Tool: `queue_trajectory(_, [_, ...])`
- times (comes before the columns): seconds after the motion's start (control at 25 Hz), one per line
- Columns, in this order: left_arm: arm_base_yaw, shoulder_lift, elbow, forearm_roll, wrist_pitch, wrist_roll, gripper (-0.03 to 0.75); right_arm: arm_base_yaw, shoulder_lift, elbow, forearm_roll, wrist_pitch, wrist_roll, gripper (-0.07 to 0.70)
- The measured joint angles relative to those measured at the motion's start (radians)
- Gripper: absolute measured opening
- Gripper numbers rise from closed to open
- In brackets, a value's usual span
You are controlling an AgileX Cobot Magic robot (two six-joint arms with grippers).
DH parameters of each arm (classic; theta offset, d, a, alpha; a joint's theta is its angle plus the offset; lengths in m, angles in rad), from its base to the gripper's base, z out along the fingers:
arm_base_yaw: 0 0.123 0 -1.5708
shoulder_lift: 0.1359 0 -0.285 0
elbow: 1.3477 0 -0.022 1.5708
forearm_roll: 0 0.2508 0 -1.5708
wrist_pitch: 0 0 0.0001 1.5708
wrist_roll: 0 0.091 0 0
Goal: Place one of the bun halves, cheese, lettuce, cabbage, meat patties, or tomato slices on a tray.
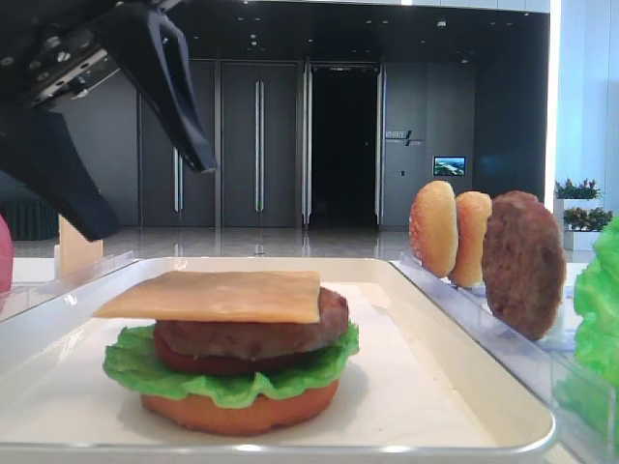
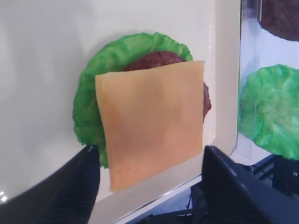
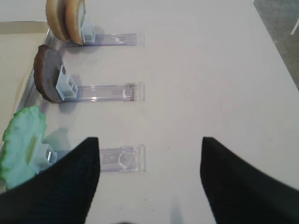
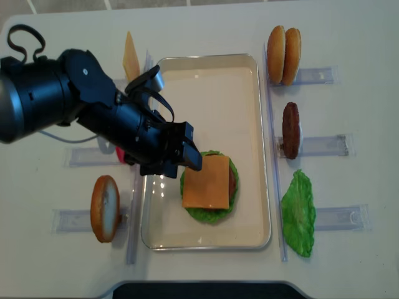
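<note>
While your left tool [image 4: 181, 152] hangs spread wide and empty and the right tool's [image 3: 149, 179] jaws gape, the smooth square cheese [image 2: 152, 121] lies atop a grainy patty [image 1: 253, 333] and ruffled lettuce [image 1: 227, 372] on the glossy white tray [image 4: 249, 93].

Your left arm [image 4: 56, 106] is a thick black limb that reaches in from the left side of the overhead view and angles down toward the middle. At its end, your left gripper [image 4: 181, 152] has its jaws spread wide apart with nothing between them. In its own wrist view the two dark fingers [image 2: 60, 191] frame the bottom corners, well separated. From the low front view the fingers hang raised in the upper left. Your right gripper [image 3: 149, 182] also stands with its jaws parted and empty, its fingers pointing more sideways than down.
</note>
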Motion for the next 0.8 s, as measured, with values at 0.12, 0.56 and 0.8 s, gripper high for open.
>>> queue_trajectory(0.12, [0.000, 0.000, -0.055, 0.111, 0.066, -0.061, 0.517, 0.000, 0.000, 0.000, 0.000, 0.000, 0.000, 0.470])
queue_trajectory(0.56, [0.000, 0.000, -0.293, 0.514, 0.420, -0.247, 0.517, 0.000, 0.000, 0.000, 0.000, 0.000, 0.000, 0.470])
queue_trajectory(0.8, [0.000, 0.000, -0.391, 0.634, 0.481, -0.299, 0.517, 0.000, 0.000, 0.000, 0.000, 0.000, 0.000, 0.470])
